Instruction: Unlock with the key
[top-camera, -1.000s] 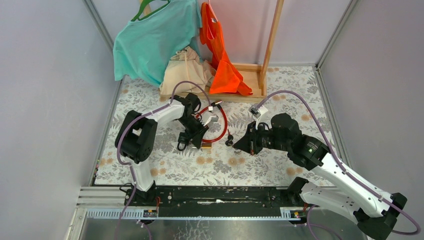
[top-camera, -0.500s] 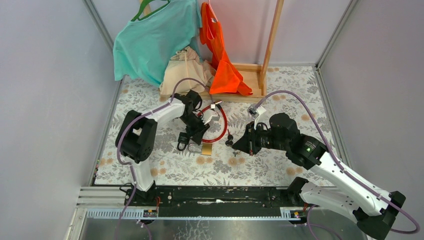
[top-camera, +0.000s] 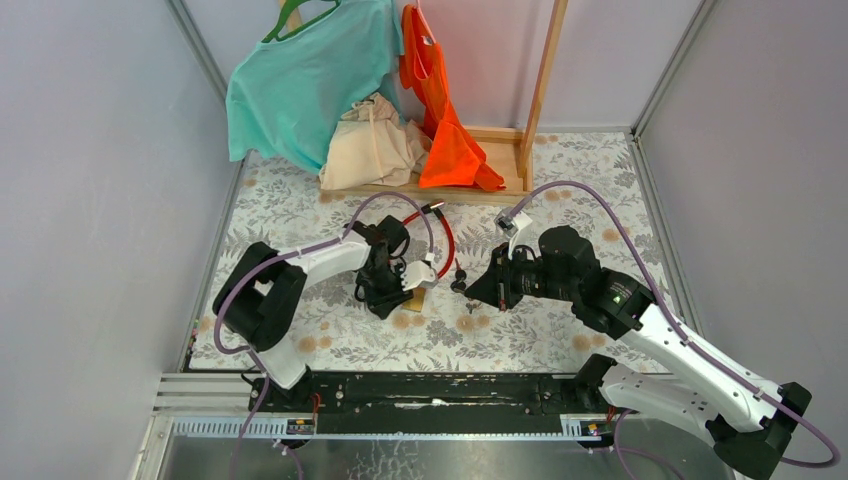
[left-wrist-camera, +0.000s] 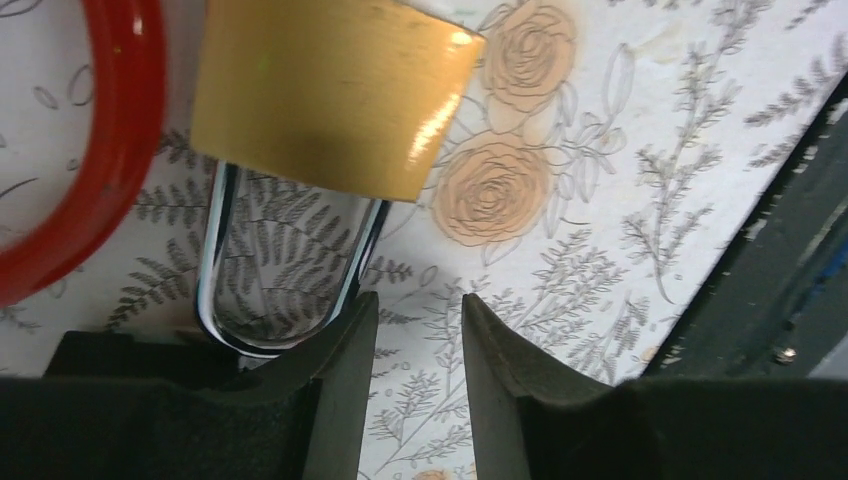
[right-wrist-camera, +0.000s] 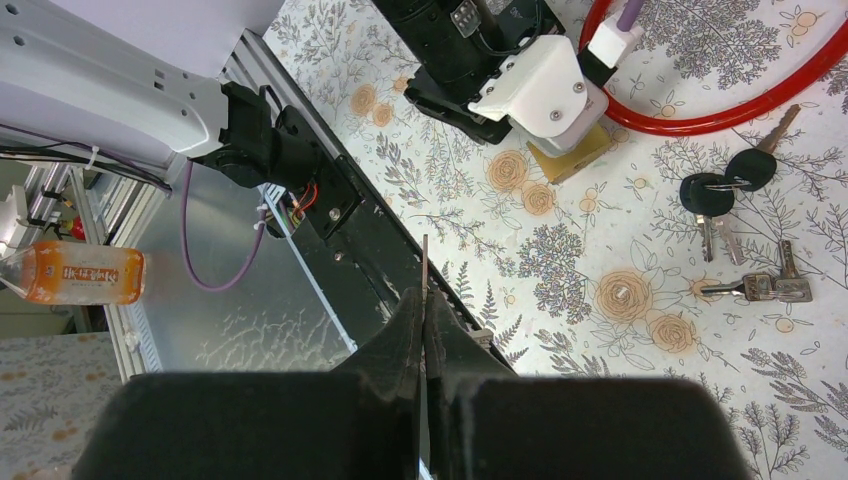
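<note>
Brass padlock (left-wrist-camera: 330, 95), just beyond the released left pincer (left-wrist-camera: 418, 312), wants clamping squarely; right pincer (right-wrist-camera: 424, 302) hovers apart, clenched on a thin metal key (right-wrist-camera: 424, 260).

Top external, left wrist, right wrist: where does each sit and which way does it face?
Top external: above and behind the arms, looking down at the table; both arms show.
Left wrist: on that wrist, looking down close at the padlock and cable; open left claw shows.
Right wrist: on that wrist, looking over keys toward the left arm; right claw shows, shut on a thin blade.
Shared: all three show the padlock and cable.
</note>
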